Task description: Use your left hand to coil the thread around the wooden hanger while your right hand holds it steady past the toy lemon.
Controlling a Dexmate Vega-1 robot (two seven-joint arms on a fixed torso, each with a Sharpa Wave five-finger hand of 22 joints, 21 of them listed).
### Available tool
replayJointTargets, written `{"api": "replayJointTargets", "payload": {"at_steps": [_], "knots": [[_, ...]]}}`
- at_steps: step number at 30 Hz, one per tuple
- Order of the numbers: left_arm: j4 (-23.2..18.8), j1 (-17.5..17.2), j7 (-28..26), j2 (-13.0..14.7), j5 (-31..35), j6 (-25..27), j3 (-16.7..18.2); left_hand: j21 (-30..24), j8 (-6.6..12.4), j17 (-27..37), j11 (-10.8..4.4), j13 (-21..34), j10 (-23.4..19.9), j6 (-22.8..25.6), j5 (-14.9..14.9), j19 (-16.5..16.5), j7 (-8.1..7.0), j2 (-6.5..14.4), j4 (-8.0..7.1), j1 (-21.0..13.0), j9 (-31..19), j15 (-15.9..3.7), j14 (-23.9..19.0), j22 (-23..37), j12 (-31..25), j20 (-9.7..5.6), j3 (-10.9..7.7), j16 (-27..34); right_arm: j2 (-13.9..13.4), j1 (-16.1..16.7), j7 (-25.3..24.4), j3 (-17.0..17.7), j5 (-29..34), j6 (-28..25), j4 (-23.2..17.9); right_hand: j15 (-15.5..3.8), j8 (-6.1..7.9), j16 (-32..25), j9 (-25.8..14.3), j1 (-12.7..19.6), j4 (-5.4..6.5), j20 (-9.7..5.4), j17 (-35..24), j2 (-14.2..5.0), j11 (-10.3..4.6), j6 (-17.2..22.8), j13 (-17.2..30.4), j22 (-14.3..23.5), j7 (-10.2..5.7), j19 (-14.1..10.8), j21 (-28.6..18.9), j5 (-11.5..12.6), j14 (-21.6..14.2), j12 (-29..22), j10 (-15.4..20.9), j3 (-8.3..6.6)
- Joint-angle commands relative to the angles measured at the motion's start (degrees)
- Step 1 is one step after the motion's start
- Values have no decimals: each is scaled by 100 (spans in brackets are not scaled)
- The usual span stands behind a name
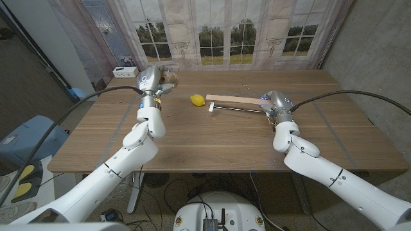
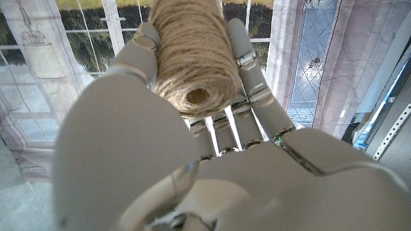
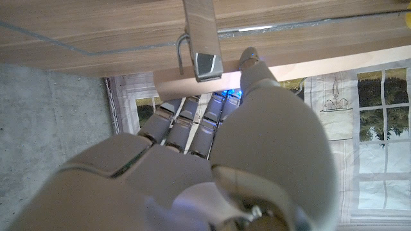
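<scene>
My left hand (image 2: 192,160) grips the spool (image 2: 192,58); my right hand (image 1: 275,106) clamps the hanger (image 1: 234,99) end. Risk: winding tension twists the hanger free.

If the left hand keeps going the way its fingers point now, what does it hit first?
Probably nothing on the table. The left hand, holding the twine spool, points toward the far edge and curtained window; lemon and hanger lie off to its side. Depth is unclear.
</scene>
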State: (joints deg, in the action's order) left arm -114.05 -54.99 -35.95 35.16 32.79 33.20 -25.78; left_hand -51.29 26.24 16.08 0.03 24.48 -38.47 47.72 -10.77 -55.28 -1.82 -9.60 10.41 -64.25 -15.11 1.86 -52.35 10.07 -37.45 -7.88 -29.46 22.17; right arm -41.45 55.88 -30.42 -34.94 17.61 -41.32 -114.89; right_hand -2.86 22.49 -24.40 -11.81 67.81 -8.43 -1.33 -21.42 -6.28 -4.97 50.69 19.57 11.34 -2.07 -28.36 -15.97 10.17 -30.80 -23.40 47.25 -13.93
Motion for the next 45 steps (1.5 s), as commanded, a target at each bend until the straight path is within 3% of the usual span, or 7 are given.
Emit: {"api": "replayJointTargets", "payload": {"at_steps": [1,11,19,30,34,45], "knots": [[101,206,-432,-163,-672,-717,178,-41,37,-1,-226,753,-369,582,-19,-23,509,1529,-75,-1483,-288,-1443,-1151,6,-471,-244,-36,-41,-160,471,-114,397,-361,843,-293,-1014,42,15,-248,241,27,30,-15,-265,-2,523,18,13,-195,-47,-39,34,-26,-13,20,-6],[353,574,-190,-332,-1311,-1616,69,-68,36,-20,-230,755,-371,595,-25,-29,496,1528,-78,-1486,-297,-1450,-1185,-1,-477,-257,-40,-94,-146,650,-75,534,-548,1504,-296,-1003,48,29,-248,238,40,44,-15,-271,8,522,27,16,-194,-29,-42,34,-25,-16,22,10],[590,732,236,-561,-2273,-2349,163,-89,24,-31,-237,757,-371,573,-29,-32,516,1526,-81,-1485,-308,-1451,-1206,-5,-480,-264,-42,-134,68,510,-84,443,-539,1917,-9,-1003,50,35,-248,238,48,46,-21,-278,6,514,38,18,-199,-18,-47,33,-24,-20,21,22],[831,839,520,-739,-2871,-2957,68,-119,25,-57,-244,745,-382,580,-39,-45,503,1522,-81,-1484,-324,-1458,-1235,-4,-479,-273,-52,-190,505,184,-233,323,-520,2521,590,-997,58,47,-247,238,58,50,-26,-285,0,516,43,21,-197,-8,-54,31,-20,-16,13,36],[778,802,696,-761,-3170,-3086,100,-131,20,-69,-233,729,-386,569,-44,-52,506,1520,-80,-1484,-330,-1456,-1239,-4,-472,-276,-57,-214,609,76,-317,264,-393,2556,735,-997,58,50,-247,238,59,47,-27,-285,1,512,44,22,-195,-5,-57,31,-18,-16,13,41],[448,674,1037,-722,-3736,-3144,157,-169,16,-95,-236,731,-387,559,-58,-74,500,1516,-80,-1479,-351,-1458,-1276,-3,-476,-286,-67,-269,915,-267,-611,-83,347,1934,1039,-1012,68,65,-247,263,48,40,-32,-279,-12,519,45,23,-202,-7,-69,32,-2,-20,28,51]]}}
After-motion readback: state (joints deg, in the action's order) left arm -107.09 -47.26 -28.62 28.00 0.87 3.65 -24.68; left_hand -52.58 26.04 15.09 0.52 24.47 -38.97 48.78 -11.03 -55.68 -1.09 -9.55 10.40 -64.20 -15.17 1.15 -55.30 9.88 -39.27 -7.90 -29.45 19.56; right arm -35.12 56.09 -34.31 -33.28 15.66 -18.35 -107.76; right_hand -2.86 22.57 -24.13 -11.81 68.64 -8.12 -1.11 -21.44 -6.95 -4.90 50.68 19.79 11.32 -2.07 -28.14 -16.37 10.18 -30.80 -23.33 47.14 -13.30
